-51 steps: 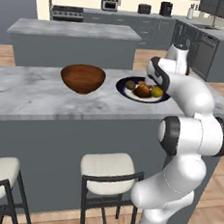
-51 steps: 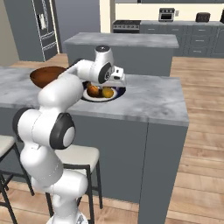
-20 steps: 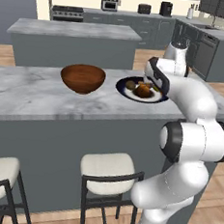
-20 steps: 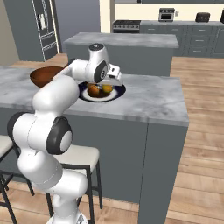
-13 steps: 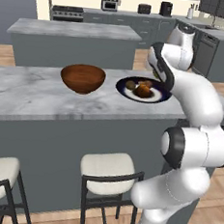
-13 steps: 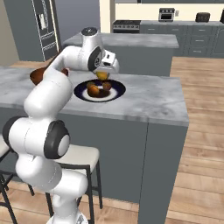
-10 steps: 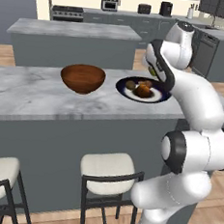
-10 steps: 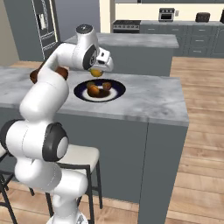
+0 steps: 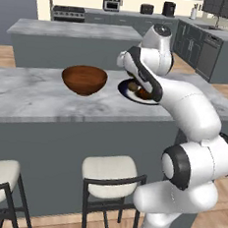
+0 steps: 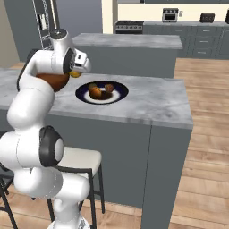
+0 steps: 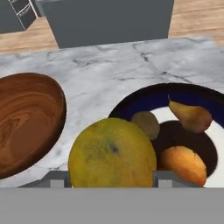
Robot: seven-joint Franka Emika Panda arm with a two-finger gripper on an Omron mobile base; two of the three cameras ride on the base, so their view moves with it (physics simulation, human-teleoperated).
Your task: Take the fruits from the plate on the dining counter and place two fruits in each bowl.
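Gripped between the jaws of the tool [image 10: 77,71], a large yellow-green fruit [image 11: 113,153] is held above the counter [image 11: 127,65], between the wooden bowl [image 11: 26,120] and the plate [image 11: 144,98]. Three fruits are seen left on the plate (a pear [image 11: 190,117], a kiwi [image 11: 146,124] and an orange one [image 11: 183,164]).

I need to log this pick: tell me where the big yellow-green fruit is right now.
The yellow-green fruit sits in the gripper, lifted above the marble counter between the wooden bowl and the plate with three fruits.
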